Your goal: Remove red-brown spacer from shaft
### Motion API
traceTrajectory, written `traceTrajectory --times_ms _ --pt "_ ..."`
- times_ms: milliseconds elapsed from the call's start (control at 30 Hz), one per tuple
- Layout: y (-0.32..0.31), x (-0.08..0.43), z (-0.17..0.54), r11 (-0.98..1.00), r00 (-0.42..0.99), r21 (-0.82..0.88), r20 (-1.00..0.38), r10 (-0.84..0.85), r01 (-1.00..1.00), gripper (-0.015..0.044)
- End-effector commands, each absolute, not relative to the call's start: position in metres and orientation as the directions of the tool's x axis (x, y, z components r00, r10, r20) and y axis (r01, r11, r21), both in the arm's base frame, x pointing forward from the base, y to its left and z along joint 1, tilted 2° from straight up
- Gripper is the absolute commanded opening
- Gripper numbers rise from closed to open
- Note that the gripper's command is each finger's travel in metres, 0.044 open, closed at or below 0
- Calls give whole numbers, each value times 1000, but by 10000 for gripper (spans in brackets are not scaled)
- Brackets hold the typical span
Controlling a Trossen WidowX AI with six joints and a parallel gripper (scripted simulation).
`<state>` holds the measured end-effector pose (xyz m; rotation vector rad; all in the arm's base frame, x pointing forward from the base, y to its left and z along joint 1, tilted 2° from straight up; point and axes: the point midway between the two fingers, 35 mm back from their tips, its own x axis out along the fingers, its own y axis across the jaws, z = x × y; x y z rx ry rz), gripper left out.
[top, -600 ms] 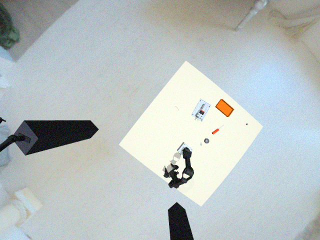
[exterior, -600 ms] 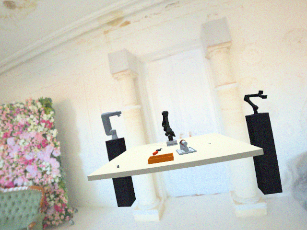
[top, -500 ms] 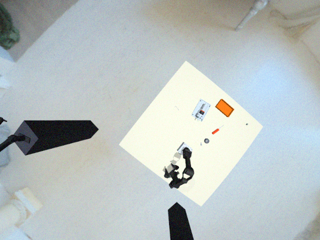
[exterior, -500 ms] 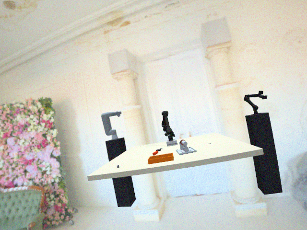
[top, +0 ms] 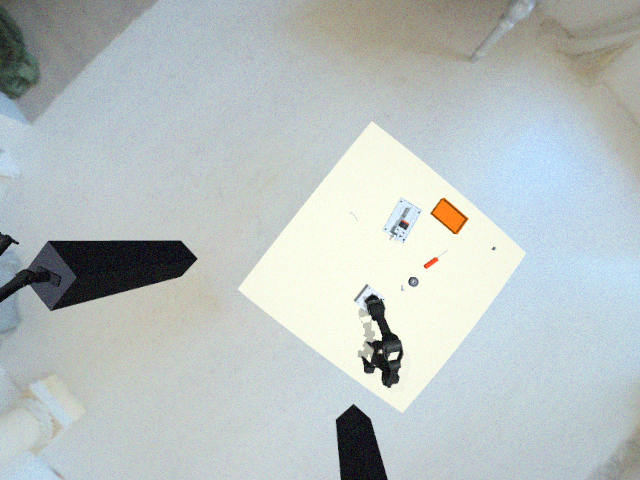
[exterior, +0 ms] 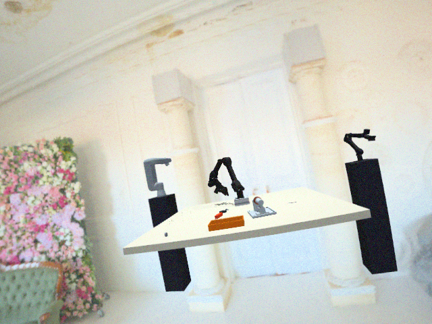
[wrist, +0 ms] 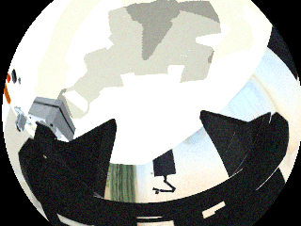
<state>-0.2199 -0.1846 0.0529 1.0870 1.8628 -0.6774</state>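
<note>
The light grey fixture [top: 388, 227] [exterior: 268, 212] stands on the table, with the housing block and shaft on it, small in the top and exterior views. A red-brown band [top: 405, 222] [exterior: 256, 199] shows on it beside dark and pale parts. The individual spacers and how deep the shaft sits cannot be made out. My gripper [top: 369, 357] [exterior: 225, 191] [wrist: 160, 118] is open and empty. It hangs above the table on the far side of the arm's base from the fixture, well away from it and touching nothing.
An orange tray [top: 449, 216] [exterior: 225, 223] stands beside the fixture. A red-handled screwdriver [top: 431, 262] [exterior: 219, 215] and a dark round part [top: 413, 281] lie between the tray and the arm. A small dark piece [top: 493, 248] [exterior: 166, 234] lies near the table's corner. The arm's base stands between gripper and fixture.
</note>
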Motion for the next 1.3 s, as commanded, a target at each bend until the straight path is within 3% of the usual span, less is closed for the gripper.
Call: traceTrajectory --times_ms 0,400,667,933,1267 --pt "-219 -192 52 542 -290 -52 -885 364 839 440" --pt "-300 -70 52 768 -364 -129 -921 142 628 440" --pt "-315 60 57 864 -314 -158 -949 0 477 440" --pt "-274 191 60 932 -220 -149 -972 -78 330 440" --pt "-157 316 72 982 -79 -123 -991 -112 145 440"
